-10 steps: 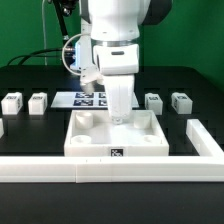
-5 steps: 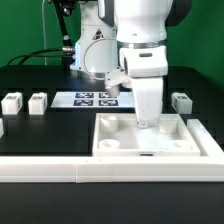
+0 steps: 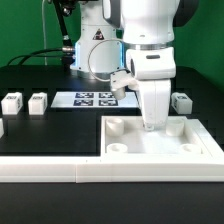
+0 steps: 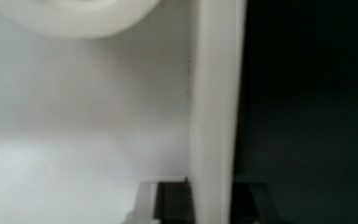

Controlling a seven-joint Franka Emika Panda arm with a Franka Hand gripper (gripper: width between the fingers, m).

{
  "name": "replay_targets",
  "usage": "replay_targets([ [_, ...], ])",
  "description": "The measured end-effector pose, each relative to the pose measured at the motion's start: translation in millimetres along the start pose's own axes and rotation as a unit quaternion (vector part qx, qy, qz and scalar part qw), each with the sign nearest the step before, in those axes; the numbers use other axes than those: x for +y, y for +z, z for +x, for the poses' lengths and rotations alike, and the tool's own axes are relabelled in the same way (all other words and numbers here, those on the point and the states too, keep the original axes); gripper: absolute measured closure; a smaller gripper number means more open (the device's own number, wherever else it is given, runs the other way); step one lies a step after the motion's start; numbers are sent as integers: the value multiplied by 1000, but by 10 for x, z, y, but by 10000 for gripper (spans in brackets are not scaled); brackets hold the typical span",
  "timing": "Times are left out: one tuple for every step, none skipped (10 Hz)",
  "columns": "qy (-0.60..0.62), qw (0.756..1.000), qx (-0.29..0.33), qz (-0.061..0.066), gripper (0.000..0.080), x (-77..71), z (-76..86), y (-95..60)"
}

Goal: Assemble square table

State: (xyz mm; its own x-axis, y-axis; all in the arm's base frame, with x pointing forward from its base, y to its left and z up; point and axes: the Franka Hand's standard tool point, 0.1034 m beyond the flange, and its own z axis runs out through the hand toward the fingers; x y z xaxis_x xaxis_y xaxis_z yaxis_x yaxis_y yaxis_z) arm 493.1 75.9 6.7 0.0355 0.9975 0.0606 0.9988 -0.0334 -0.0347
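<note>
The square table's white tray-like tabletop (image 3: pixel 125 146) lies at the exterior view's right, against the long white wall. My gripper (image 3: pixel 152 124) reaches down onto its far rim and is shut on it. In the wrist view the rim (image 4: pixel 211 90) runs as a white strip between my two dark fingertips (image 4: pixel 171 203), where the gripper (image 4: pixel 213 202) clamps it. A round corner socket (image 4: pixel 91 14) shows at the tray's floor. Loose white legs stand behind: two on the left (image 3: pixel 12 101) (image 3: pixel 38 100) and one on the right (image 3: pixel 181 101).
The long white L-shaped wall (image 3: pixel 55 168) runs along the front and turns back at the right. The marker board (image 3: pixel 93 99) lies flat behind the tabletop. Another white part (image 3: pixel 2 127) peeks in at the left edge.
The gripper has dragged the tabletop by its rim toward the exterior view's right, from the middle of the wall into its right corner.
</note>
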Motion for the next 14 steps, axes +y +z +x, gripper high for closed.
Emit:
replay_targets([
  [0,1000,0,0,741,0,-3,1],
  [1,1000,0,0,563,0,-6,1],
  [1,1000,0,0,563,0,-9,2],
  [1,1000,0,0,382,0,-11,2],
  [1,1000,0,0,249,0,-13,3],
  [2,1000,0,0,168,0,-16,3],
  [2,1000,0,0,168,1,-18,3],
  [2,1000,0,0,155,0,-19,4],
  [2,1000,0,0,151,0,-20,4],
  [5,1000,0,-1,151,2,-19,0],
  [46,999,3,-20,150,-35,-5,-104],
  [92,995,3,-29,150,-142,27,-241],
  [118,992,1,-33,150,-217,88,-345],
  [154,987,4,-42,150,-259,169,-431],
])
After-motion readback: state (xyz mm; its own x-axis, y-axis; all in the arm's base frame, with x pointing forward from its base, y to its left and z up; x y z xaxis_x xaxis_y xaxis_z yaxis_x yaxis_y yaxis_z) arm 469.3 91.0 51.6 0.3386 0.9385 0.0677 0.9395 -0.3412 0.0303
